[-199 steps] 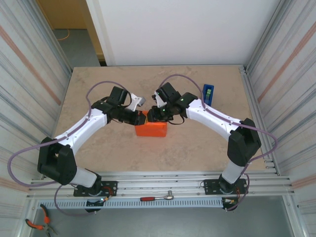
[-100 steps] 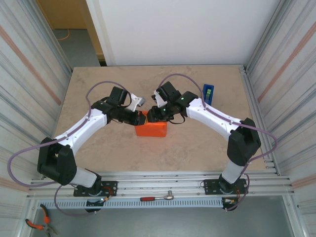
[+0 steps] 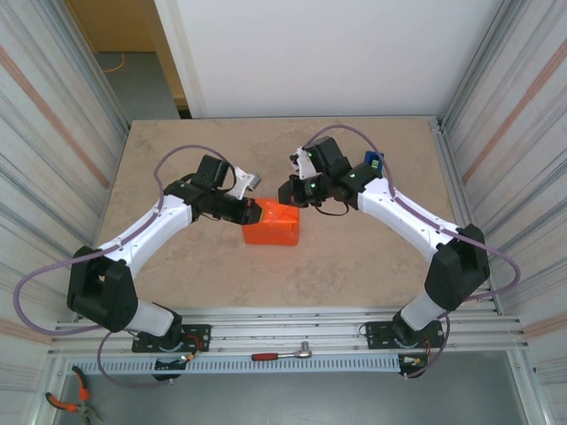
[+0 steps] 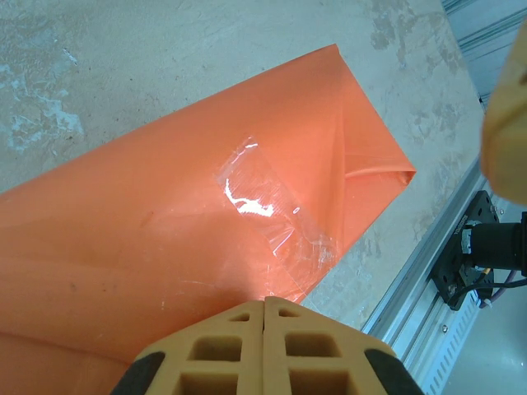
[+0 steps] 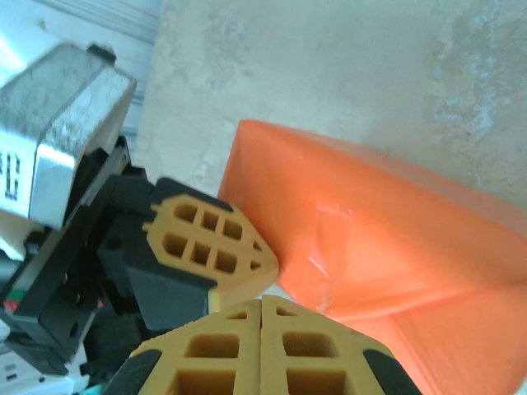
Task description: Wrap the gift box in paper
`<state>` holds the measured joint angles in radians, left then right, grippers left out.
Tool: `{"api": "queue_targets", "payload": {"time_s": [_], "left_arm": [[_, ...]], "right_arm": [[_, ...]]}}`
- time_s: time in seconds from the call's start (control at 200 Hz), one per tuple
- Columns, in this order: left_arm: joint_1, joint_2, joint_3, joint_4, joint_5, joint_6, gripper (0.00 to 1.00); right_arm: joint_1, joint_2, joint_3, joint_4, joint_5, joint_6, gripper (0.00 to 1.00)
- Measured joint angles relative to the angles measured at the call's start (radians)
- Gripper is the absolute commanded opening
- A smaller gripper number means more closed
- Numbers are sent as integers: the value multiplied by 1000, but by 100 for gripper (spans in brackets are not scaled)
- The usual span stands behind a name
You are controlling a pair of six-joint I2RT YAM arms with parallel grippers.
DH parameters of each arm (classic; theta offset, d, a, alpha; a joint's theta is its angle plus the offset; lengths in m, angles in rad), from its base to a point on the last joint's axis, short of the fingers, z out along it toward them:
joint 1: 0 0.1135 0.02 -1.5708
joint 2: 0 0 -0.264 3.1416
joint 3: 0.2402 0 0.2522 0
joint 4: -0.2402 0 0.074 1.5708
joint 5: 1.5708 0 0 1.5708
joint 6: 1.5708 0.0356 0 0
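Observation:
The orange paper (image 3: 273, 224) is folded round a blocky parcel in the middle of the table, and the gift box is hidden inside it. A strip of clear tape (image 4: 272, 206) crosses a seam on the parcel's top, and another strip of tape (image 5: 325, 239) shows in the right wrist view. My left gripper (image 3: 252, 211) is shut at the parcel's left end, its tips (image 4: 264, 304) over the paper with nothing between them. My right gripper (image 3: 290, 190) hangs shut just behind the parcel, its tips (image 5: 261, 303) close beside the left gripper's fingers (image 5: 210, 239).
A blue tape dispenser (image 3: 375, 163) stands at the back right, partly behind my right arm. A ratchet wrench (image 3: 283, 354) lies on the front rail and pliers (image 3: 66, 403) lie below it at the left. Metal walls close both sides.
My right gripper has shut and drawn back up and to the right, off the parcel's top. The left arm and the parcel have stayed put.

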<state>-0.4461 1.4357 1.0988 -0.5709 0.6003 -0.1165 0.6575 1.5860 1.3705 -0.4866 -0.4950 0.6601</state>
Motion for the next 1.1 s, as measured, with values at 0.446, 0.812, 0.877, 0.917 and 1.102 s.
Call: {"api": "queue_targets", "payload": {"time_s": [0.446,0.812,0.877,0.917,1.102], "left_arm": [[0,0,-2,7,0,0,0],[0,-2,-5,8,1,0,0],[0,-2,-5,11,1,0,0],[0,-2,-5,11,1,0,0],[1,-2,-6,18,1,0,0]], "right_arm": [[35,96,-77,98,-53,48,0],[52,74,-100,93,-51,46,0],[64,68,-101,85,-50,43,0],[72,66,-103,82,-48,43,0],[87,59,-126,87,-42,43,0]]}}
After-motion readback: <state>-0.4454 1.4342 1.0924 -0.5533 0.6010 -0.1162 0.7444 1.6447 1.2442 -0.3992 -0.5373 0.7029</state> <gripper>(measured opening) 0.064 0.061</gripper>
